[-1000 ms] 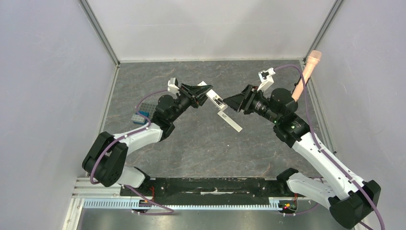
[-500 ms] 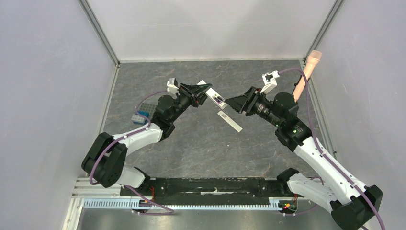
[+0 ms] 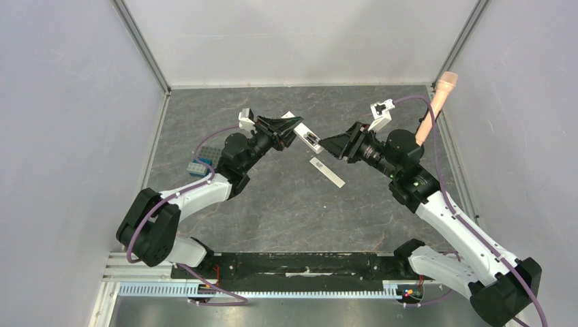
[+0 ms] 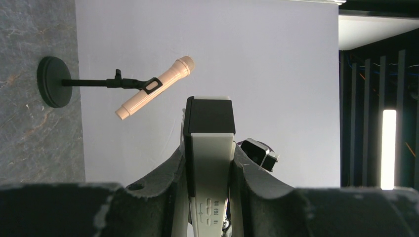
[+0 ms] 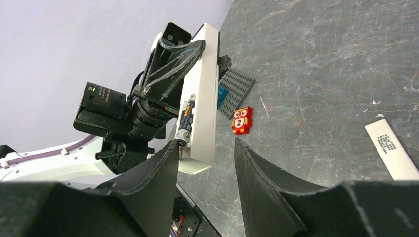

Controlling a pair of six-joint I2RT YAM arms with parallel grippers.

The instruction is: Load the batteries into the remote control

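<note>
inside the right tool (image 5: 205, 148), whose jaws stand apart and grip nothing, a skewed closing could pop the battery (image 5: 186, 121) out of its bay, or twist the remote control (image 5: 205, 98) in the grip of the left tool (image 4: 208, 157). the remote's near end sits in that gap, battery side hard by one jaw. just beyond, the left tool clamps it clear of the bench (image 5: 321, 74). farther off lies the loose cover (image 5: 393, 150).

A: The remote control (image 4: 210, 148)?
B: White, with a black end.
A: And the owl toy (image 5: 241, 120)?
B: Red-orange, white-eyed, a "2" on its belly. The building plate (image 5: 238, 85) is grey, studded; the microphone (image 4: 155, 88) peach-pink on a black stand (image 4: 52, 81); the surface (image 5: 321, 59) dark grey, veined.
</note>
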